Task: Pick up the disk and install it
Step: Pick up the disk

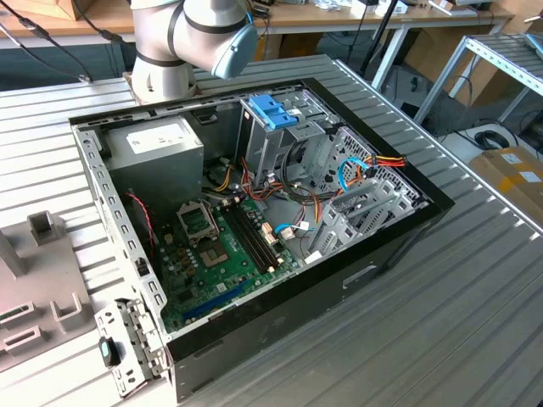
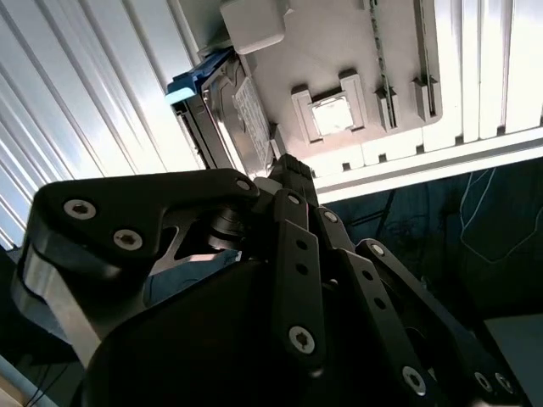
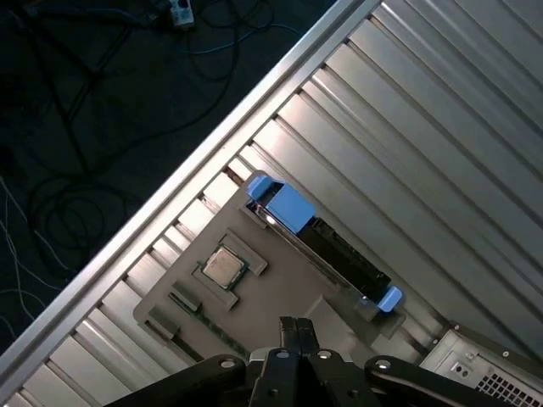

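Disk (image 3: 339, 250) stands on edge along grey fixture plate (image 3: 280, 288); gripper (image 3: 296, 326) near it, fingers together, empty; in the exterior view, plate lies at 8 o'clock of computer case (image 1: 280, 339).

A robotics lab or workshop: an arm (image 1: 187, 34) stands on a ribbed metal table (image 1: 475, 288) bearing an open PC (image 1: 390, 250) with its board (image 1: 229, 263) bare, and a grey jig (image 3: 263, 297) holding a disk (image 3: 339, 248). Behind and beside it stand workbenches (image 1: 339, 15), a metal rack (image 1: 501, 59) and a carton (image 1: 517, 174); loose cables (image 3: 85, 127) trail over the dark floor (image 3: 51, 51)
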Controlling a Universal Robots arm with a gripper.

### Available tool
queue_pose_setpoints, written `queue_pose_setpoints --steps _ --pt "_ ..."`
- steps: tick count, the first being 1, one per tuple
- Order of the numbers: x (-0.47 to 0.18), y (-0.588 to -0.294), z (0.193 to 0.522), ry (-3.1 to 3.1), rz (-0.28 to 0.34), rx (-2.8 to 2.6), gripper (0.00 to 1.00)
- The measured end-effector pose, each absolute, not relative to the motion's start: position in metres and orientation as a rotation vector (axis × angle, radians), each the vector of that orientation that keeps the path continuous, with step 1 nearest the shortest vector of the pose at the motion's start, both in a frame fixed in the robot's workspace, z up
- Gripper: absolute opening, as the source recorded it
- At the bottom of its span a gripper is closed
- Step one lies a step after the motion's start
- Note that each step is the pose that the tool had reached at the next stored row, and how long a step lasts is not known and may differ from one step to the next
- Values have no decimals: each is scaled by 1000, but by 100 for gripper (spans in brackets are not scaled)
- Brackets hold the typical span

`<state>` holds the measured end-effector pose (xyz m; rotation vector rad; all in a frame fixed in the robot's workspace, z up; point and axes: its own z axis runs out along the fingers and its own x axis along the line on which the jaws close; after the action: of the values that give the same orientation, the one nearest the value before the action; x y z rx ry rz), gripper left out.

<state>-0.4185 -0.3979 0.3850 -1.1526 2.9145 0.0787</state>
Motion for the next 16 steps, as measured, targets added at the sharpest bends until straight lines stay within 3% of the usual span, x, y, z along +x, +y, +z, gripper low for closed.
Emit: queue_pose_setpoints --steps 16 --pt "-418 -398 385 2854 79 -1301 11"
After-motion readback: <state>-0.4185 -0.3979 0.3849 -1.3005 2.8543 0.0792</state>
